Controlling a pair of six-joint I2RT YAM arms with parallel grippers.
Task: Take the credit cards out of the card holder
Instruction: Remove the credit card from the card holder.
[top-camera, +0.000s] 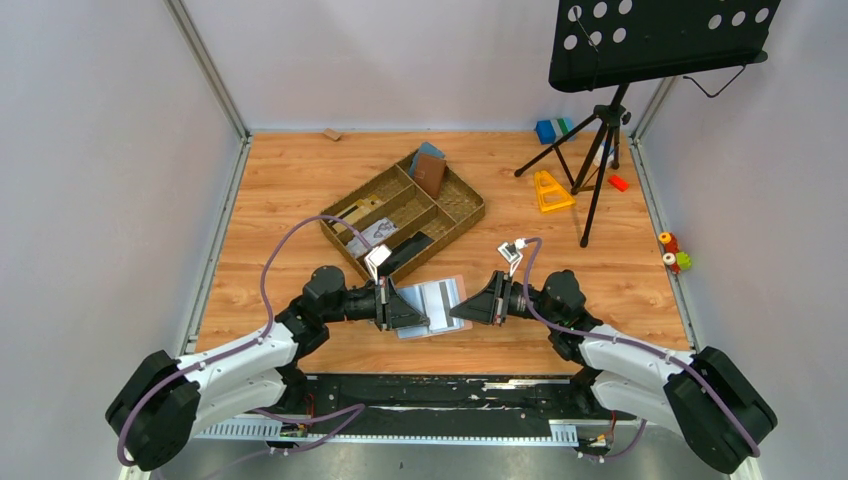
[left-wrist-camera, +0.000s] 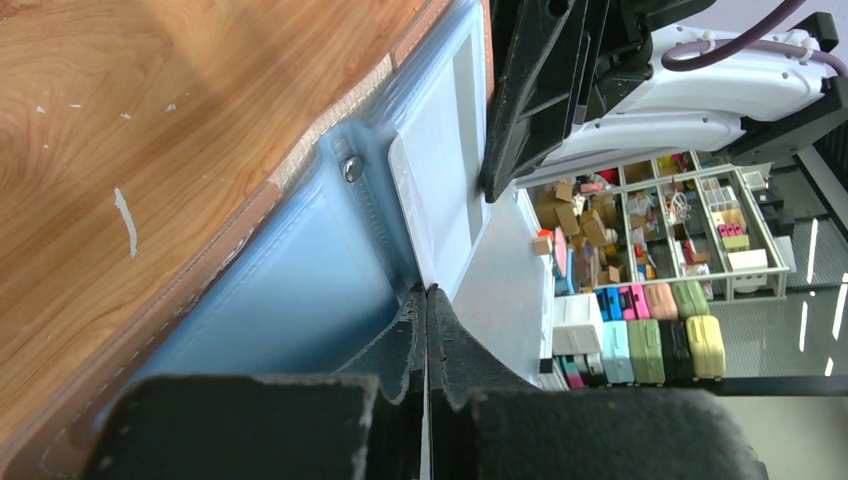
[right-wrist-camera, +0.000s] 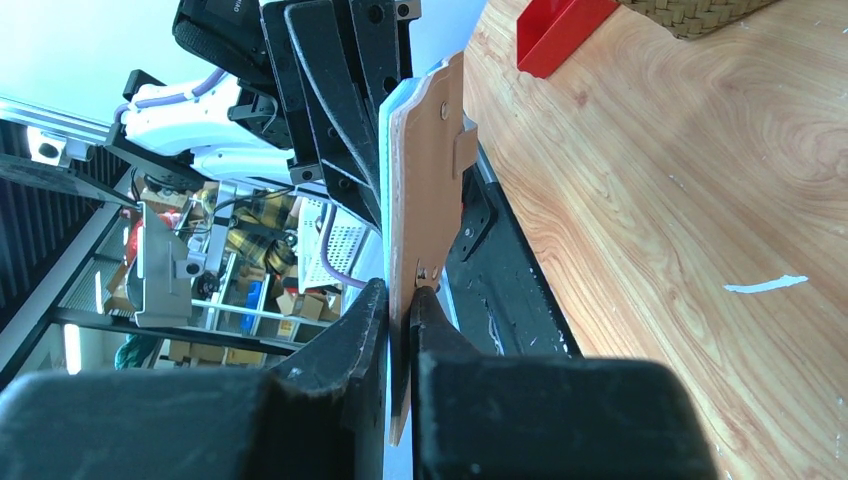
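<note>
Near the front edge of the counter (top-camera: 280, 200), midway between the two arms, the card holder (top-camera: 440, 297) is held open. Its long axis runs left-right from one claw to the other, slightly skewed. The blue-grey inside faces up and the tan outside shows along the far right edge. It is held clear of the wood. Both forearms lie low and roughly level, reaching inward from the sides with elbows bent, tips facing each other. The left claw (top-camera: 420, 318) is pressed fully together on a thin pale edge near the holder's middle; whether that edge is a card or a pocket lip cannot be told. The right claw (top-camera: 458, 314) is nearly closed, pinching the tan right end, which its wrist view shows edge-on with the small tab pointing toward the counter. Behind them sits a woven tray (top-camera: 455, 182) with several compartments. In its far compartment a reddish-brown wallet (top-camera: 432, 175) leans against a blue one (top-camera: 430, 152). A flat black item (top-camera: 408, 250) lies in a near compartment.
</note>
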